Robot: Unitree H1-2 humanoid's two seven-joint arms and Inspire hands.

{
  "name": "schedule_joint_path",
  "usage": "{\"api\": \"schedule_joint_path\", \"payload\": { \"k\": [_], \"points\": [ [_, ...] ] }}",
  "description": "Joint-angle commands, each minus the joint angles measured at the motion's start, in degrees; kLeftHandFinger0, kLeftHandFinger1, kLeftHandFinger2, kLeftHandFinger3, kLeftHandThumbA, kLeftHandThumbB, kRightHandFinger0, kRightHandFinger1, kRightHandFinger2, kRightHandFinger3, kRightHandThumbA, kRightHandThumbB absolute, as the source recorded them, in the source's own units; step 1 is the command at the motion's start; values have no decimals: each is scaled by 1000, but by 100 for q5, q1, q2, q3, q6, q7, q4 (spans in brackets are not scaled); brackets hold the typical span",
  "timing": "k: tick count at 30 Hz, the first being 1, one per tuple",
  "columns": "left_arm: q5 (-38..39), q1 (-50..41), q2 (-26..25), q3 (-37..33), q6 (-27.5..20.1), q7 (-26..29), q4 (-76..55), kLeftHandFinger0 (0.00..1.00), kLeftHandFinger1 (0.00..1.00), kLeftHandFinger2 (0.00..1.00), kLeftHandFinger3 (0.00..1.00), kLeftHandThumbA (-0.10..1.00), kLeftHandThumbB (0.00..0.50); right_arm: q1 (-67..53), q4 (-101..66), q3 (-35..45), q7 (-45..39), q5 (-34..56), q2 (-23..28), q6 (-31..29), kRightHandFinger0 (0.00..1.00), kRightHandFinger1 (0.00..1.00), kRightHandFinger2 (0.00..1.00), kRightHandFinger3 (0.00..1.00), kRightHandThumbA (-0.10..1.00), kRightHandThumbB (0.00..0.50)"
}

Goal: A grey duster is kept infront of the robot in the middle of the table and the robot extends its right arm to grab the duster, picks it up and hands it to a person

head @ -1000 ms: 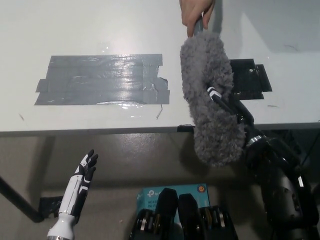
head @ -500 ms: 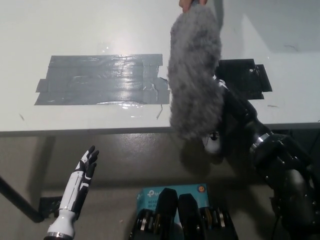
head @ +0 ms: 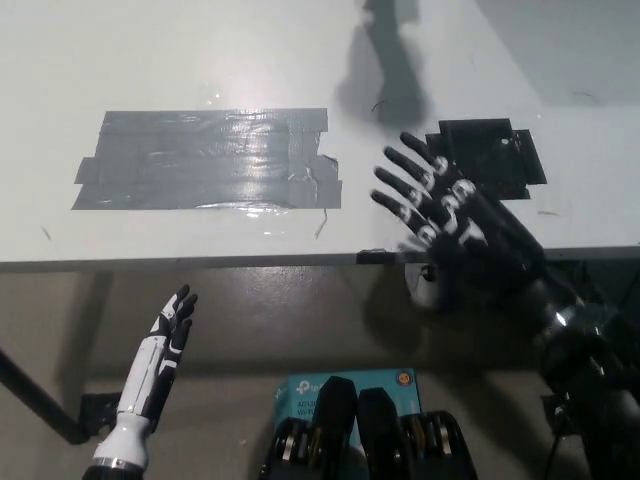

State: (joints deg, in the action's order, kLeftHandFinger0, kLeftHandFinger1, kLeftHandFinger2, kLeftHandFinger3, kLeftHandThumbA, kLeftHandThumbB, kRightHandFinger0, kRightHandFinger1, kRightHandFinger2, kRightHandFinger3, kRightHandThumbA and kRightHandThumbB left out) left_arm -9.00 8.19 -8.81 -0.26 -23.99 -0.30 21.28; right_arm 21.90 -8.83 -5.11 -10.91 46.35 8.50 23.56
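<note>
The grey duster is out of the head view; only a dark shadow [head: 390, 60] falls on the table near the top edge. My black right hand [head: 430, 200] hovers over the table's front edge at centre right, open, fingers spread, holding nothing. Its arm runs down to the bottom right. At the lower left, below the table edge, my white left hand [head: 165, 345] rests with its fingers straight and apart.
A white table [head: 200, 60] fills the upper half of the view. A patch of grey tape [head: 205, 158] lies left of centre on it. A black plate [head: 490, 155] lies just behind my right hand. A blue box [head: 345, 382] sits on the floor below.
The duster, held by a person's hand at the top, has been lifted away out of view. My right hand has let go of it and now stands open.
</note>
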Motion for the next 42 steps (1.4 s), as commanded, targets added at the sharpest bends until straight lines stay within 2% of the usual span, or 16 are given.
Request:
{"api": "schedule_joint_path", "payload": {
  "k": [1, 4, 6, 10, 15, 23, 28, 33, 42],
  "points": [
    [-6, 127, -109, -17, -293, 57, -62, 1000, 1000, 1000, 1000, 1000, 249, -415, -302, 56, -230, -798, 67, -703, 1000, 1000, 1000, 1000, 1000, 423],
    [-69, 101, -126, -31, -294, 80, -60, 1000, 1000, 1000, 1000, 1000, 245, -745, -170, 60, -310, -1024, 117, -901, 1000, 1000, 1000, 1000, 1000, 394],
    [-95, 80, -102, -31, -288, 83, -53, 1000, 1000, 1000, 1000, 1000, 246, -969, -21, 128, -387, -1090, 134, -1038, 1000, 1000, 1000, 1000, 1000, 344],
    [-45, 51, -84, -22, -292, 97, -32, 1000, 1000, 1000, 1000, 1000, 233, -1168, 350, 160, -438, -1373, 159, -1283, 1000, 1000, 1000, 1000, 1000, 335],
    [-37, 2, -46, -32, -294, 125, -1, 1000, 1000, 1000, 1000, 1000, 247, -1268, 969, 186, -548, -1621, 145, -1639, 1000, 1000, 1000, 1000, 1000, 286],
    [-40, -118, 8, -22, -292, 120, -40, 1000, 1000, 1000, 1000, 1000, 247, -1351, 1297, 87, -656, -1928, 72, -1824, 1000, 1000, 1000, 1000, 1000, 281],
    [-85, -207, 23, -42, -294, 132, -96, 1000, 1000, 1000, 1000, 1000, 249, -1440, 1237, 66, -641, -2085, 47, -1819, 1000, 1000, 1000, 1000, 995, 306],
    [-15, -231, 45, -34, -294, 112, -97, 1000, 1000, 1000, 1000, 1000, 275, -1434, 1209, -6, -583, -2341, 86, -1805, 1000, 1000, 1000, 1000, 983, 258],
    [-68, -282, 59, -3, -294, 166, -93, 1000, 1000, 1000, 1000, 1000, 270, -1395, 1177, -57, -565, -2574, 79, -1722, 1000, 1000, 1000, 1000, 929, 272]
  ]
}}
